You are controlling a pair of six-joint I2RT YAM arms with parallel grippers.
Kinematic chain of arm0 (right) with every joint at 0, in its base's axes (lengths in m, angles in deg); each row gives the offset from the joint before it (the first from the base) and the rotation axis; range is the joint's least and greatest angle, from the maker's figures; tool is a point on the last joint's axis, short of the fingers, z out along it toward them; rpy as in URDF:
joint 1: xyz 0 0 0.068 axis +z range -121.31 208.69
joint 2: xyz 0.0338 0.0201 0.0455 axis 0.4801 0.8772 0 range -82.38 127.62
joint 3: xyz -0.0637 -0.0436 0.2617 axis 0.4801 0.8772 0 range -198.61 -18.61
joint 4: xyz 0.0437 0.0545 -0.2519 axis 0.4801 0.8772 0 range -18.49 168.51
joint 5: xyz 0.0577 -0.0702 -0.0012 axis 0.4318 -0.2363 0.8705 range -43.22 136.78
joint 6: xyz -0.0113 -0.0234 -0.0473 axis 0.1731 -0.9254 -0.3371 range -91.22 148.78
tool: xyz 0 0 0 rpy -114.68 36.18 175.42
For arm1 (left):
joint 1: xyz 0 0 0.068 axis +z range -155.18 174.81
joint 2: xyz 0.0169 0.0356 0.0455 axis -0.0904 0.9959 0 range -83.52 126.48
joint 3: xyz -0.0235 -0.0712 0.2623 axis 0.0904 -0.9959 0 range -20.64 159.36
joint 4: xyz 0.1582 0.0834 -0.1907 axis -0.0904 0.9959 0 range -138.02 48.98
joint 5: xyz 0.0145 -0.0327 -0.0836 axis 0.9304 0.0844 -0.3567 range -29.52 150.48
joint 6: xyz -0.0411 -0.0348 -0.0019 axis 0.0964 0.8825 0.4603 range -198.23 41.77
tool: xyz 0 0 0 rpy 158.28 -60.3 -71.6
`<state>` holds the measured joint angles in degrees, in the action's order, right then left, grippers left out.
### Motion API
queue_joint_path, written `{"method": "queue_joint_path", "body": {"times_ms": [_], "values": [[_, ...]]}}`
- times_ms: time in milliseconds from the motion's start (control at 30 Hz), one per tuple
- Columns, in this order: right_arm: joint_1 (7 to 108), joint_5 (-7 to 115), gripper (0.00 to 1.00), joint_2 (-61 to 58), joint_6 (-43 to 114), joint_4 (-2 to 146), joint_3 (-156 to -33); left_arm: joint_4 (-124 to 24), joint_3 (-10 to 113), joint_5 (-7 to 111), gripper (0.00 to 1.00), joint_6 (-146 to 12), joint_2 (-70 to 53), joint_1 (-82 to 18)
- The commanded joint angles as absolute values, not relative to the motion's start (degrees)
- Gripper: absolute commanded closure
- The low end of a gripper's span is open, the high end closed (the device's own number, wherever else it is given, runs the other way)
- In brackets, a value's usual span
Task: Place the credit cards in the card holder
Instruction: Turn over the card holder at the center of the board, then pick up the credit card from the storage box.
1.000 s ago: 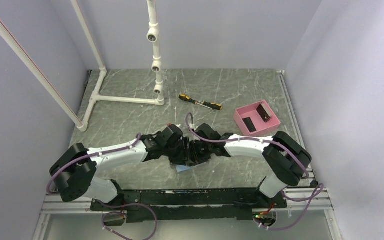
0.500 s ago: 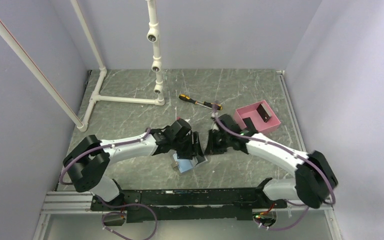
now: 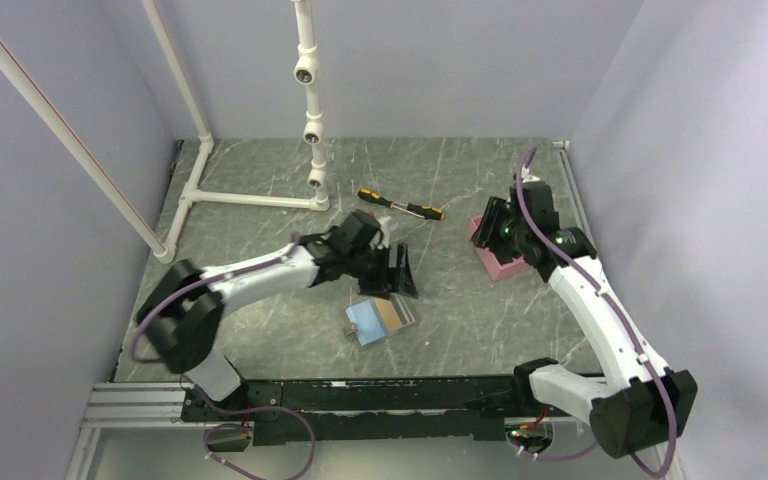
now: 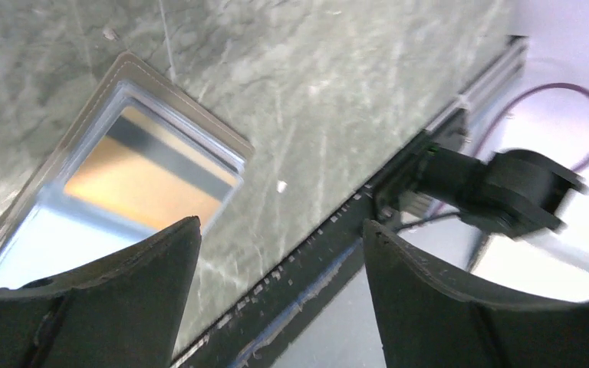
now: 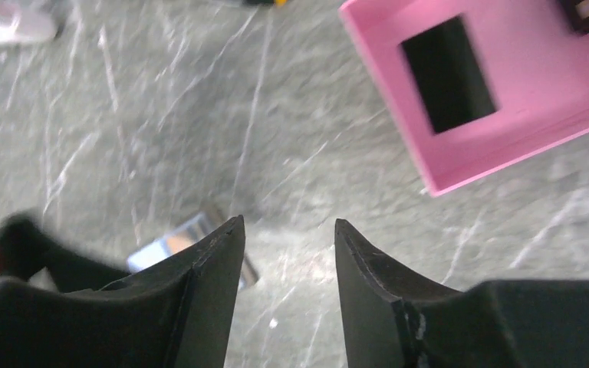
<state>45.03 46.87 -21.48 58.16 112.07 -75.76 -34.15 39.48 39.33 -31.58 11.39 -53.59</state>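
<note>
The grey card holder point(image 3: 378, 321) lies open on the table, light blue inside, with a tan credit card point(image 3: 392, 313) in it. It also shows in the left wrist view point(image 4: 38, 230) with the tan card point(image 4: 138, 180). My left gripper point(image 3: 403, 280) is open and empty just behind the holder point(image 4: 280, 224). My right gripper point(image 3: 493, 222) is open and empty above the left side of the pink tray point(image 3: 501, 266). In the right wrist view point(image 5: 287, 221) a black card point(image 5: 449, 73) lies in the tray point(image 5: 537, 69).
A yellow-and-black screwdriver point(image 3: 400, 204) lies behind the left gripper. A white pipe frame point(image 3: 260, 198) stands at the back left. A second dark thing point(image 5: 587, 11) sits at the tray's far edge. The black rail point(image 3: 380, 390) runs along the near edge.
My right arm has swung from the card holder to the back right, over the pink tray. My left gripper has drawn back from the holder, which now lies uncovered and open.
</note>
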Motion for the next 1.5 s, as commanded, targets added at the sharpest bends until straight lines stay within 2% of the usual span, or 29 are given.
{"method": "queue_joint_path", "body": {"times_ms": [0,133,233,367,400,433,467,867,1467], "values": [[41.2,37.0,0.44,-15.0,53.2,114.6,-83.6,-24.1,41.3,36.2,0.15,-40.7,-4.4,-50.8],[40.0,23.5,0.21,-4.3,47.3,116.7,-90.7,-10.3,44.6,40.4,0.10,-48.6,-12.6,-50.1],[38.2,19.9,0.17,1.8,42.9,117.0,-95.2,-4.5,46.5,43.1,0.07,-52.3,-16.1,-49.4],[35.5,23.2,0.25,8.9,38.2,115.9,-98.5,-2.5,48.3,40.9,0.05,-55.5,-16.1,-48.4],[35.5,22.5,0.31,10.6,37.9,116.4,-99.3,-2.7,48.3,40.0,0.06,-56.1,-15.7,-48.3],[35.4,21.6,0.42,12.2,37.9,116.9,-100.0,-3.1,48.2,39.3,0.05,-56.5,-15.3,-48.1],[35.3,20.9,0.46,13.7,37.8,117.2,-100.4,-3.5,48.0,38.5,0.06,-56.8,-14.9,-47.9],[34.9,11.7,0.46,23.6,35.1,118.2,-104.6,-6.4,44.4,31.6,0.05,-60.5,-13.2,-42.6],[33.0,12.2,0.44,29.4,32.1,114.2,-104.4,-6.3,44.6,31.7,0.03,-60.7,-11.6,-41.2]]}}
